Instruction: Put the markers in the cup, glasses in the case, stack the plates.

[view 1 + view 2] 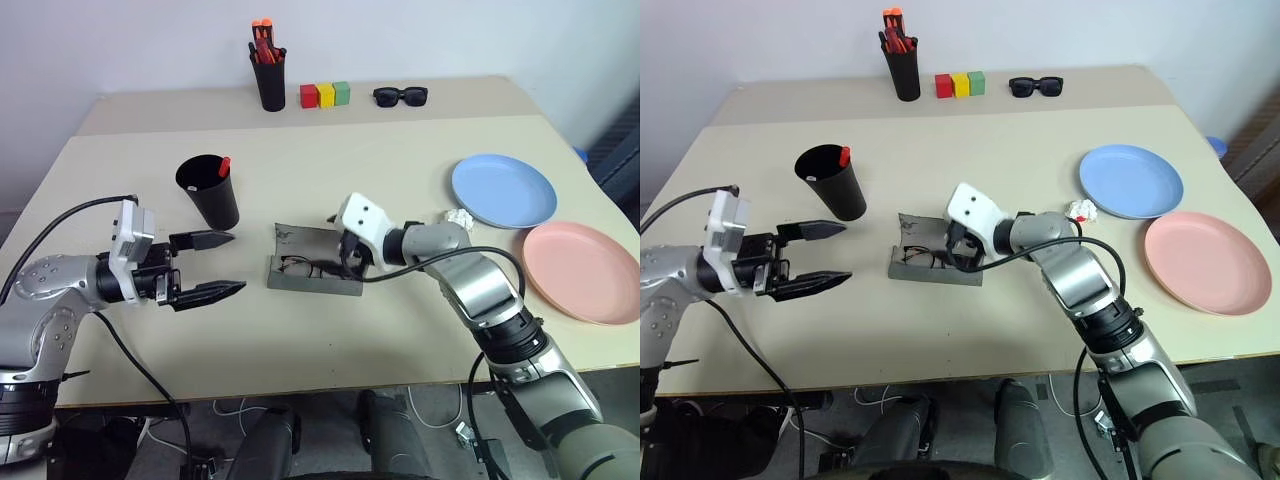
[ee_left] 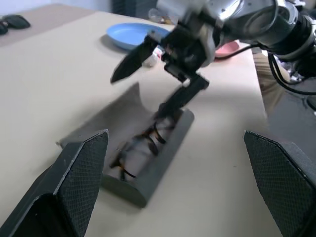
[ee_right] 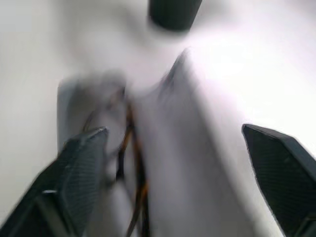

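Hovering over the open grey case [image 1: 312,272], the right gripper [image 2: 153,79] has its two black tapered fingers spread apart, one dipping toward the trough where the thin wire-rimmed glasses [image 1: 305,266] lie, the other raised above it; nothing is pinched between them. The felt-like case lies near the middle of the pale, matte table [image 1: 330,340], its flap folded back and standing up behind the glasses. To its left the left gripper [image 1: 212,266] is held level beside the case, its textured, wedge-shaped fingers wide apart and empty. Just behind it stands the tapered black plastic cup [image 1: 210,190], a red marker [image 1: 223,165] tip poking above its rim. On the table's right side, the smooth round blue plate [image 1: 503,190] and pink plate [image 1: 580,271] lie side by side, unstacked, with a small crumpled white scrap [image 1: 458,217] by the blue one.
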Controlling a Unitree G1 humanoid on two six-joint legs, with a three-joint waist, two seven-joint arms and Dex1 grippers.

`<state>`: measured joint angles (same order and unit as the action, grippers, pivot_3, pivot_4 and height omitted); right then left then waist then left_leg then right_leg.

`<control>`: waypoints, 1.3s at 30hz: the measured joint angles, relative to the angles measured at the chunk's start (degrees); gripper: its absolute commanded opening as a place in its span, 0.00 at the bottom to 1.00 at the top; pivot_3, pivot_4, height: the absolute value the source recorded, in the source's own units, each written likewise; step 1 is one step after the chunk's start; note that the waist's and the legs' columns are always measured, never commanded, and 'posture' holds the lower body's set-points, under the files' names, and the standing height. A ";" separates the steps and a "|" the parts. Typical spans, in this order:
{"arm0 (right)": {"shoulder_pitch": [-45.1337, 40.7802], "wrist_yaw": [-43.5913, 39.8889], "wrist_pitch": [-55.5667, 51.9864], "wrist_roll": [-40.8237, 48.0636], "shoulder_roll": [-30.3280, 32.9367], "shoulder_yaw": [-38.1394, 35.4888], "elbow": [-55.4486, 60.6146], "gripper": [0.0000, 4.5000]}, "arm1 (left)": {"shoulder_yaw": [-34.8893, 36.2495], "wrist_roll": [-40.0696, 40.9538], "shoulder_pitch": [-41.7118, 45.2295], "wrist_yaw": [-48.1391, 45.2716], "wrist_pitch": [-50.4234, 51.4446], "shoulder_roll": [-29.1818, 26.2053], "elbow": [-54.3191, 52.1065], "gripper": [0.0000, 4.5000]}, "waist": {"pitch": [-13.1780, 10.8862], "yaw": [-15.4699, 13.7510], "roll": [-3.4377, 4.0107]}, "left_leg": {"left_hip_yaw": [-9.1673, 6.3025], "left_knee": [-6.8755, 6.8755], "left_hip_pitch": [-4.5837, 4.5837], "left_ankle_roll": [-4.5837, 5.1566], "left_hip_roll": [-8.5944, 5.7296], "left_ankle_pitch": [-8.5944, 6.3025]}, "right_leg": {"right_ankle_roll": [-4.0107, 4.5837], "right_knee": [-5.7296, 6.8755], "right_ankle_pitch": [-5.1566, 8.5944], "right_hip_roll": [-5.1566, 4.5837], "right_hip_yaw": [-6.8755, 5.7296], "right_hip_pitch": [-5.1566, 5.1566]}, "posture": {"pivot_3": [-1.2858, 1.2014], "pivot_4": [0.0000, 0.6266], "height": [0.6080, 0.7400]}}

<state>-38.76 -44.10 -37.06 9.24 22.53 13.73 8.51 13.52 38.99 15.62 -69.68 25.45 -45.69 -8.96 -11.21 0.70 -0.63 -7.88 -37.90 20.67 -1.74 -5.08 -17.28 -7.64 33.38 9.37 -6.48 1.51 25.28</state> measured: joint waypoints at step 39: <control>15.83 -1.98 5.18 13.98 12.22 -16.38 10.48 1.00 | -28.29 -33.60 35.42 2.71 3.26 19.70 34.71 0.01 | 0.03 0.35 -0.06 | 0.05 -0.06 -0.04 0.02 -0.04 0.00 | -0.07 -0.12 -0.02 -0.01 -0.01 -0.16 | 0.52 0.24 1.00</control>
<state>-22.93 -46.09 -31.88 23.22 34.75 -2.65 19.00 -14.77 5.40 51.04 -66.97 28.71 -26.00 25.74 -11.18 1.05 -0.69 -7.83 -37.96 20.63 -1.71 -5.12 -17.29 -7.71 33.26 9.36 -6.49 1.50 25.12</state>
